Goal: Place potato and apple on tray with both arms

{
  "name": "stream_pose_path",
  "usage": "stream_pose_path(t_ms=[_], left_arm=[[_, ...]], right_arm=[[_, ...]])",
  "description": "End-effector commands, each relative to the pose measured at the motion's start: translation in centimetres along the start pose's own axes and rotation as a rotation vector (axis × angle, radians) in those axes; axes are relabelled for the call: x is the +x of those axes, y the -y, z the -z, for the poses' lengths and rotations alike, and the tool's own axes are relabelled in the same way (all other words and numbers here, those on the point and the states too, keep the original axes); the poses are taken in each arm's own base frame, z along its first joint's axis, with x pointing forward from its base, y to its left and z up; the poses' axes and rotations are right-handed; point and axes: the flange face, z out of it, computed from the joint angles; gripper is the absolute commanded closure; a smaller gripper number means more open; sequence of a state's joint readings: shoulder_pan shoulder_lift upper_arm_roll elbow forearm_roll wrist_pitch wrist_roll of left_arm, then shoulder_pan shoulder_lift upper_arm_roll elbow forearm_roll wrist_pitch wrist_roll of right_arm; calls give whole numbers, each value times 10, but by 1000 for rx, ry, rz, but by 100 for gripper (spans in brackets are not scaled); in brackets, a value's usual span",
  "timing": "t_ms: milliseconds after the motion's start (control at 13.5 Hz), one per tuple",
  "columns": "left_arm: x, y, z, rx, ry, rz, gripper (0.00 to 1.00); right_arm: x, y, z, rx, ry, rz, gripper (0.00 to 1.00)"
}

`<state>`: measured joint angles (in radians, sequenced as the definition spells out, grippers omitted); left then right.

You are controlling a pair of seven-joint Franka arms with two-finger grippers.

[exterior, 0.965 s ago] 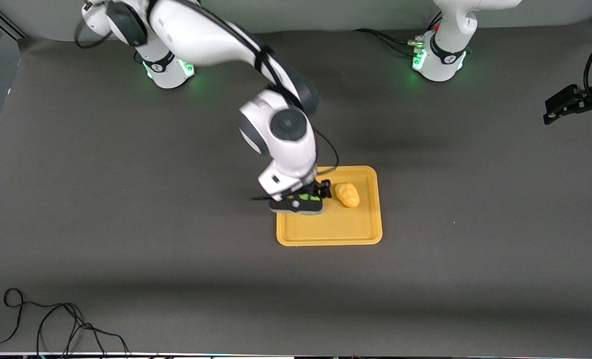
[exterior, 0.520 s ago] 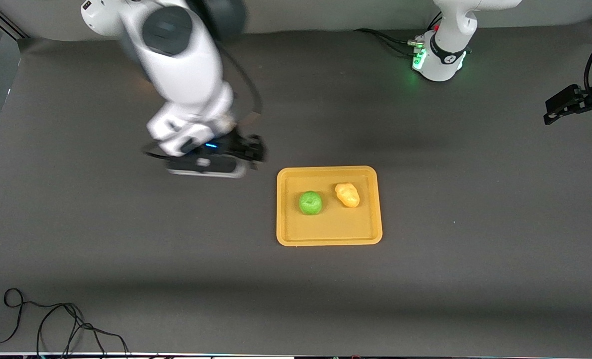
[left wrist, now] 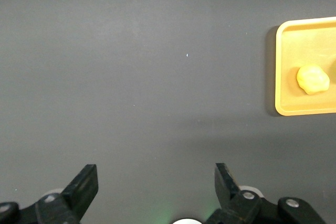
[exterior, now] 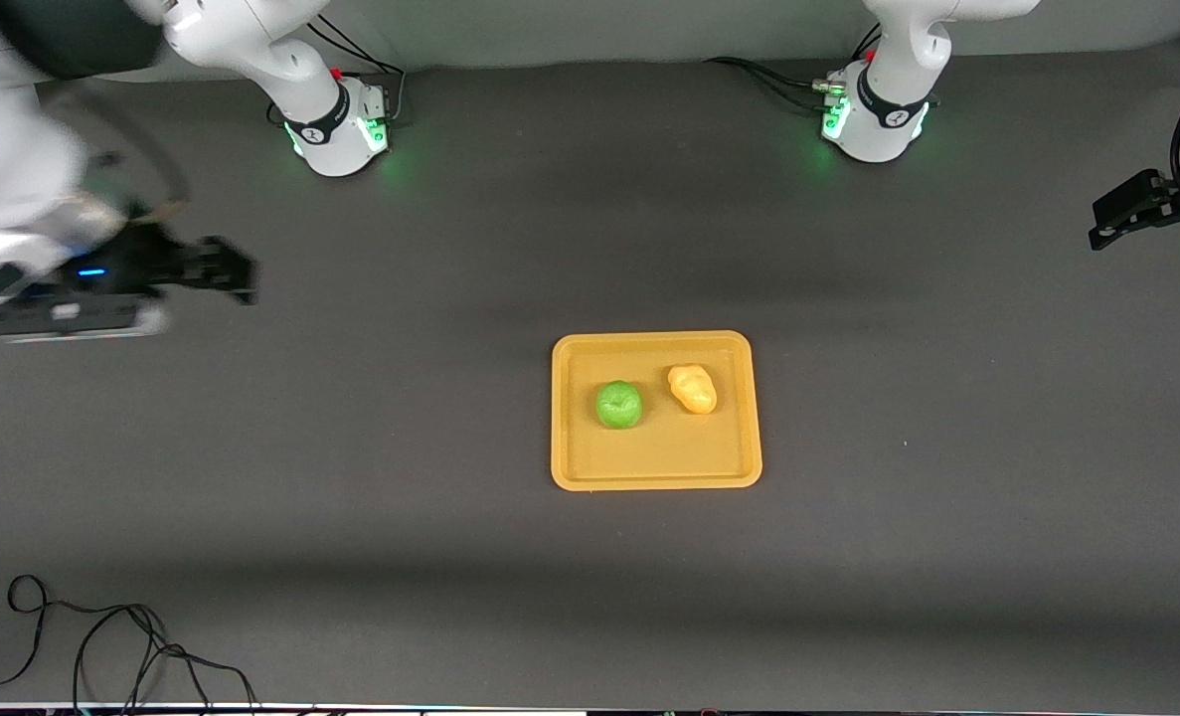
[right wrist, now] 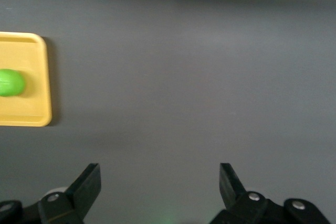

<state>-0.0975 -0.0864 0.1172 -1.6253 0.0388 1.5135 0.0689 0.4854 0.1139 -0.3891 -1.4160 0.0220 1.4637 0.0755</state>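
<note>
Apple (exterior: 618, 405) & potato (exterior: 693, 388) on tray (exterior: 655, 472), well apart from both spread, empty grippers.

White jointed arms (exterior: 281, 60), green-lit bases (exterior: 873, 124) (black cables trailing), black end effectors.

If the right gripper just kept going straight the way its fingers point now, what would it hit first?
Probably only the bare table mat. The right gripper is open and empty over the right arm's end of the table, pointing down at plain mat. The tray with the apple sits off to one side.
</note>
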Motion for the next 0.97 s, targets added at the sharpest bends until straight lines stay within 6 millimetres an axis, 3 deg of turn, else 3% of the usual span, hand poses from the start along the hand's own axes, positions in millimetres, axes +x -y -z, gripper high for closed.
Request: stream_pose_path(t_ms=[0,148,297,742,891], left_arm=[[0,0,6,-9,-23,-12,0],[1,0,6,-8,-29,-25,7],[1,-1,4,-4,-18,-28,7],[1,0,2,-7,-20,-23,0],[1,0,3,-7,-23,-23,1]], right_arm=[[-11,-40,-5,37,-12,-2,0],[-17,-61,-2,31,-25,-32,0],[-19,-84,-2,36,-25,-70,0],[-17,-90,-3,35,-21,-82,0],[-16,-101,-7,36,-17,-101,0]])
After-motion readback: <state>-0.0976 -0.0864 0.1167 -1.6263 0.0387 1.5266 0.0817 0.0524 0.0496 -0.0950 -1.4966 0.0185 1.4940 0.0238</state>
